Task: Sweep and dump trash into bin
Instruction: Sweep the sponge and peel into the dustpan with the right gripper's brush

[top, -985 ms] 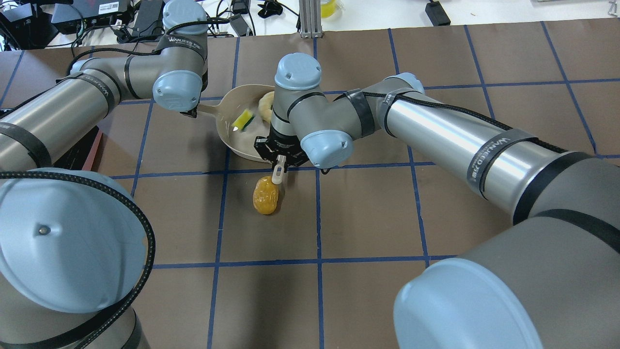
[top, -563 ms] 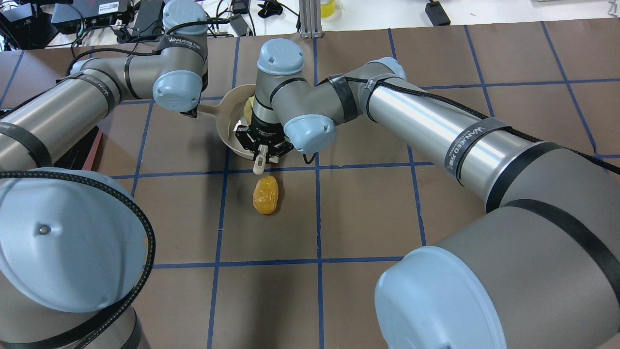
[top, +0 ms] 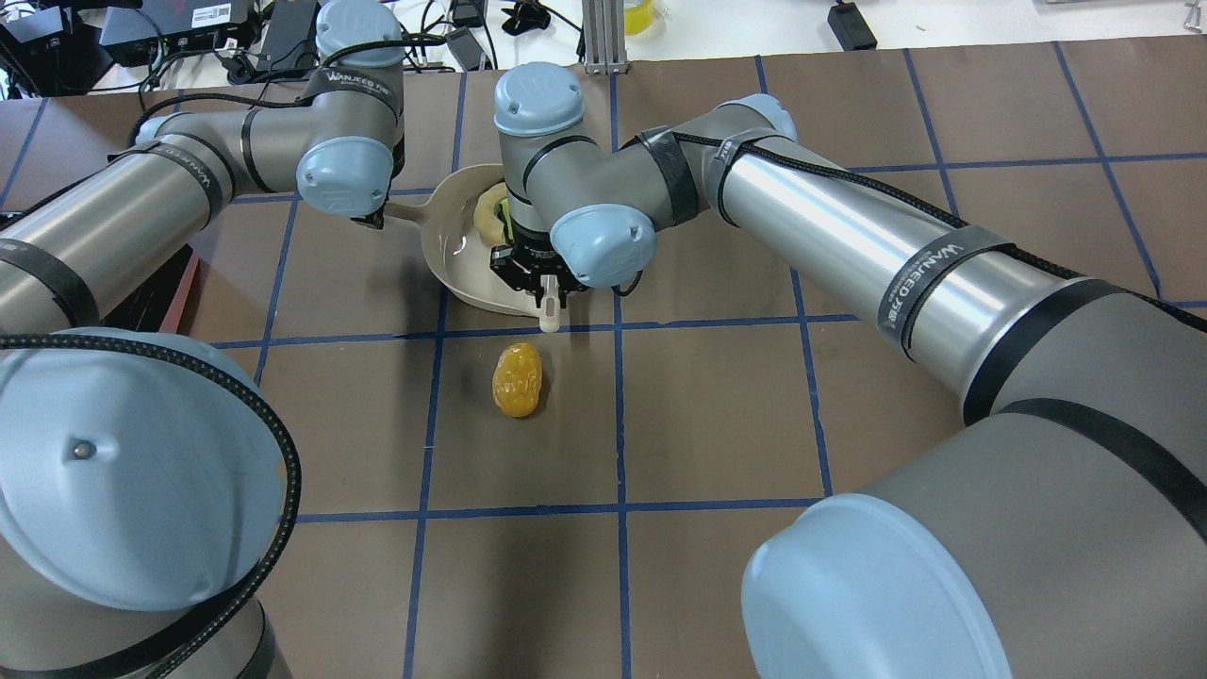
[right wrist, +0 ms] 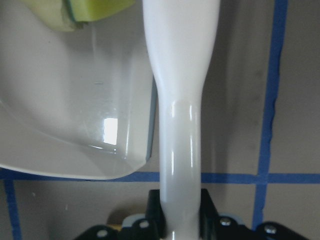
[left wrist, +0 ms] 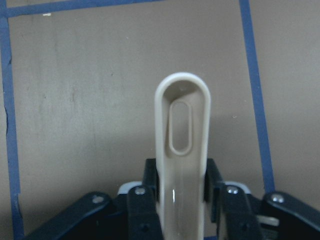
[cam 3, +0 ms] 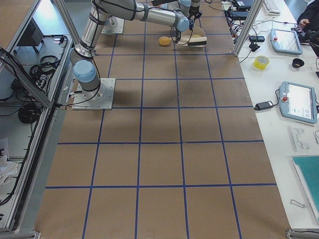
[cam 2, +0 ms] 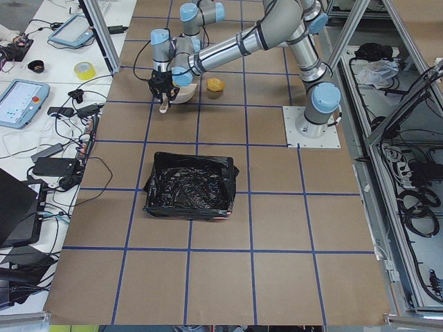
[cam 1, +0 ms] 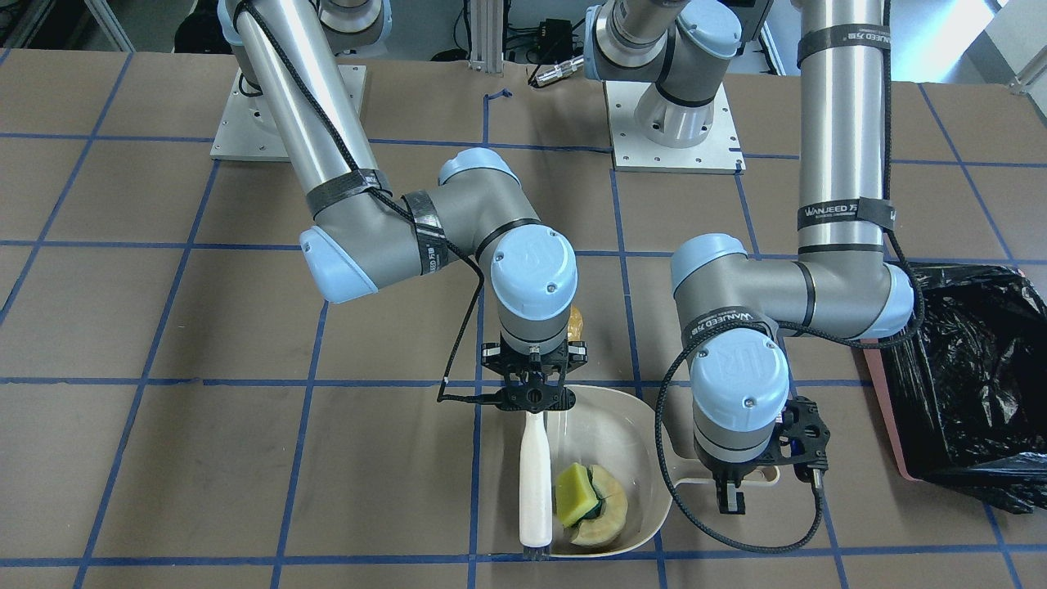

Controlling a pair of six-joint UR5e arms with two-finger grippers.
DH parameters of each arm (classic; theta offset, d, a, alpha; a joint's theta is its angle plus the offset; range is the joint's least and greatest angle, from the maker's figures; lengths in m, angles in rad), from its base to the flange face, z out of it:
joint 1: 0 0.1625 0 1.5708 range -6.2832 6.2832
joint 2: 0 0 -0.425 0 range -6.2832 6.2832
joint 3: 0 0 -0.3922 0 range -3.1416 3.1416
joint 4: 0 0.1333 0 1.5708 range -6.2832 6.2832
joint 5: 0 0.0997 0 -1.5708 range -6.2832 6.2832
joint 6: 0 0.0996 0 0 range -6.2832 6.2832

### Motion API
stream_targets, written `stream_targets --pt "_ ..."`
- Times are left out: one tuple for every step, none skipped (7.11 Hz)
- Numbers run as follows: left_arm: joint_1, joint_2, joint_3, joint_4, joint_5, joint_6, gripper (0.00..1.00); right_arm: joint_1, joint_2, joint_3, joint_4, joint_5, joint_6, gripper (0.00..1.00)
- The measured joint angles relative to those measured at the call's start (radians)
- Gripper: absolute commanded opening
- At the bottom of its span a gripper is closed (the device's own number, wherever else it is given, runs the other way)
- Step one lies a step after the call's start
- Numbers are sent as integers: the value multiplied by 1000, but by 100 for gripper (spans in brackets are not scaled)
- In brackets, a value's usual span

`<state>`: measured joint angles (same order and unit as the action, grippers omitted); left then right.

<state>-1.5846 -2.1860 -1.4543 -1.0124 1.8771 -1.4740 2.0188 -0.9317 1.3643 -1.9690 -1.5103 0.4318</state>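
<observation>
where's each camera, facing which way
Front-facing: across table, facing robot; right arm, left arm, dustpan.
Overhead: behind shoulders, looking forward; both arms, lump.
Left: table's left end; bin nearest.
Right: table's right end; right arm nearest.
Left wrist: left gripper holding dustpan handle.
Right wrist: right gripper holding brush handle.
Front-facing, overhead share dustpan.

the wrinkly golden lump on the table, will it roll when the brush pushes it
The lump looks oval and rounded, so it probably rolls or veers when pushed. Its glossy skin suggests light plastic, likely easy to flick. It lies apart from the dustpan, so short strokes seem wise.
</observation>
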Motion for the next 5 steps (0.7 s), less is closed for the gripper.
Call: stream_targets --pt "0 6 -2 -1 -24 -3 0 -1 -6 -3 22 -42 -32 7" --pt "-1 16 -5 -4 -54 -7 0 -3 -15 -6 46 -75 -56 7" --pt "-1 24 -7 -8 -68 -7 0 -9 -31 -6 85 -111 -77 6" --pt "-1 31 -10 -21 -70 -6 0 -13 -58 0 145 -140 -82 5" --pt "-1 35 -14 -38 -68 -4 0 -20 -91 15 209 -161 -78 4"
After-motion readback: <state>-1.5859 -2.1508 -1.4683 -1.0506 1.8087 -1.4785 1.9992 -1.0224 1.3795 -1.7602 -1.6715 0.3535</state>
